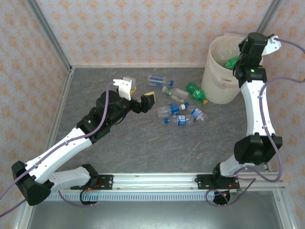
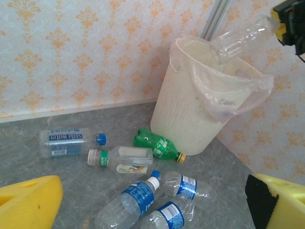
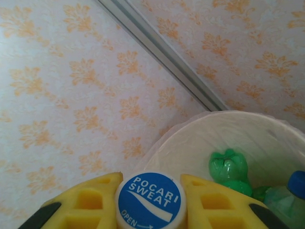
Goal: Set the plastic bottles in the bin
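the right gripper [image 3: 150, 186] pinches a clear bottle [image 2: 237, 42] at its cap, long axis slanting down over the mouth of the bin [image 2: 183, 114], so simply letting go should drop it in.

The bin [image 1: 217, 83] stands at the far right of the surface [image 1: 119, 148]. Loose bottles [image 1: 177, 109] lie on the surface to its left, and the nearest bottle [image 2: 157, 145] appears to touch its base. At least two sunk bottles [image 3: 228, 171] lie inside. The right gripper [image 3: 150, 210] holds one raised bottle [image 2: 237, 42] above the rim. The left gripper [image 1: 142, 94] sits left of the loose bottles.
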Controlling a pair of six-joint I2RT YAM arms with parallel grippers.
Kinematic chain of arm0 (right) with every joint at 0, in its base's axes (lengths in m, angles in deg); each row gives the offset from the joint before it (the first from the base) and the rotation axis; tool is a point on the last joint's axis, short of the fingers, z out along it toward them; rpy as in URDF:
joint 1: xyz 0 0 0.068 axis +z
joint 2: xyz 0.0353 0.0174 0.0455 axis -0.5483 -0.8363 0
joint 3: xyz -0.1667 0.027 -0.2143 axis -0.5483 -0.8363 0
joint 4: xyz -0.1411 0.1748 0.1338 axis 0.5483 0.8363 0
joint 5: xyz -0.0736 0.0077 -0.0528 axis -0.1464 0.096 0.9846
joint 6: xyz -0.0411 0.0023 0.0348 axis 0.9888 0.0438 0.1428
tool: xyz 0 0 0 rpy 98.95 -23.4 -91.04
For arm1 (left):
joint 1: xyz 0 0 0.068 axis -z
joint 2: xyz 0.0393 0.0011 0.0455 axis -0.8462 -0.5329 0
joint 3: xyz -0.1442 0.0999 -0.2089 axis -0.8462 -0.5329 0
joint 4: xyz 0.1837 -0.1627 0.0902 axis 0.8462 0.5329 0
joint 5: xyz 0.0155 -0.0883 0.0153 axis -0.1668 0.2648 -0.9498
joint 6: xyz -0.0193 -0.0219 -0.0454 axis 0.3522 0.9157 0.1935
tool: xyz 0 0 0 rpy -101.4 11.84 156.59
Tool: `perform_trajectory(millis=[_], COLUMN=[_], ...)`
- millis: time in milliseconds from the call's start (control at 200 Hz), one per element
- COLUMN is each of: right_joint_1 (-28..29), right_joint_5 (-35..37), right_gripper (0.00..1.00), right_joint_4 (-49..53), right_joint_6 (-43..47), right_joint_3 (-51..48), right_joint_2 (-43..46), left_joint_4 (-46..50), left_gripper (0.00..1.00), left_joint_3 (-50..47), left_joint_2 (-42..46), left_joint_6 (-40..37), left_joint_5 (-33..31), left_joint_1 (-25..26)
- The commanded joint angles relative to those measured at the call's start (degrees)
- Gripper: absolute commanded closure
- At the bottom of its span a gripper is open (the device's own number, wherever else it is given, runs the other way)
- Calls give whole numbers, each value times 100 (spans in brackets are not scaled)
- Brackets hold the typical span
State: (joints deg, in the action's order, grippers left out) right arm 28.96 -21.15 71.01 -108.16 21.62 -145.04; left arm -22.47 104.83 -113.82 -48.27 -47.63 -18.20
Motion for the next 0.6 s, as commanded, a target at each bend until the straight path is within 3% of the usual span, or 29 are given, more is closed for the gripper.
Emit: perform_trajectory(millis=[0,160,215,375,501,596], right_joint_1=[-17,-18,-16,-18,-18,-12], right_joint_5=[397,410,379,302,188,99], right_gripper=[75,71,61,15,0,0], right_joint_4=[-30,264,324,600,738,783], right_joint_6=[187,311,323,408,511,573], right_joint_3=[548,984,1070,1375,1485,1449], right_joint_2=[-337,-799,-882,-1025,-991,-878], left_joint_4=[143,213,246,241,258,258], left_gripper=[1,1,1,1,1,1], left_joint_3=[24,118,137,93,117,151], left_joint_2=[56,-7,-27,-119,-237,-346], left_joint_6=[13,-28,-35,15,57,68], left_joint_5=[47,-14,-22,-62,-34,-1], left_joint_1=[-39,-47,-39,-47,-40,-40])
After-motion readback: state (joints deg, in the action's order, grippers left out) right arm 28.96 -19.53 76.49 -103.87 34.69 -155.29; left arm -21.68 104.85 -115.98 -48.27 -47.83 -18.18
